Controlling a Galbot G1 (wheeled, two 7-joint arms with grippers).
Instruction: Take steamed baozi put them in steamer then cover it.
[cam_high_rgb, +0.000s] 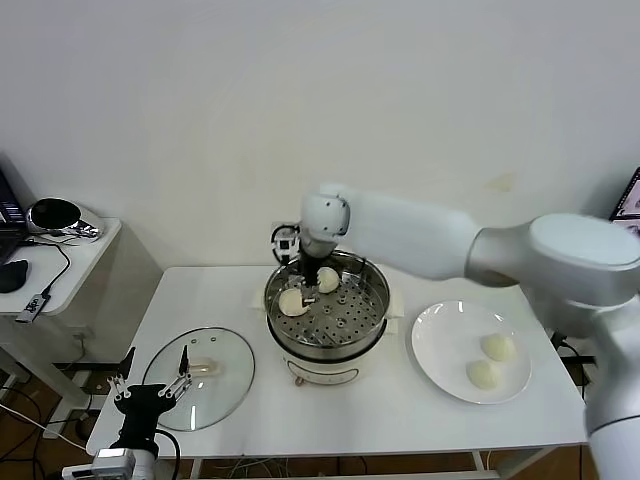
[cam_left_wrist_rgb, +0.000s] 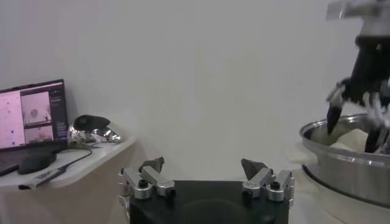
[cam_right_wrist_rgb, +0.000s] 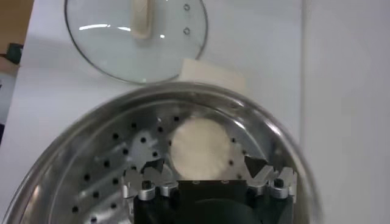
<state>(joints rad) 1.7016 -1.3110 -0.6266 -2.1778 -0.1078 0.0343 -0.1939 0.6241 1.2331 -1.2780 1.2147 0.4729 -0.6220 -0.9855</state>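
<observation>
The steamer (cam_high_rgb: 325, 318) stands at the table's middle with two baozi on its perforated tray, one at the left (cam_high_rgb: 293, 302) and one farther back (cam_high_rgb: 329, 281). My right gripper (cam_high_rgb: 323, 271) hangs inside the pot just above the left baozi. It is open, and the bun lies on the tray (cam_right_wrist_rgb: 116, 164) between its spread fingers without touching them. Two more baozi (cam_high_rgb: 498, 347) (cam_high_rgb: 483, 373) lie on the white plate (cam_high_rgb: 437, 340) at the right. The glass cover (cam_high_rgb: 200, 378) lies flat at the front left. My left gripper (cam_high_rgb: 150, 390) is open and empty at the cover's near edge.
A side table (cam_high_rgb: 60, 250) with a laptop and cables stands beyond the table's left edge. The wall runs close behind the steamer. In the left wrist view the steamer's rim (cam_left_wrist_rgb: 341, 155) and my right gripper (cam_left_wrist_rgb: 359, 103) show far off.
</observation>
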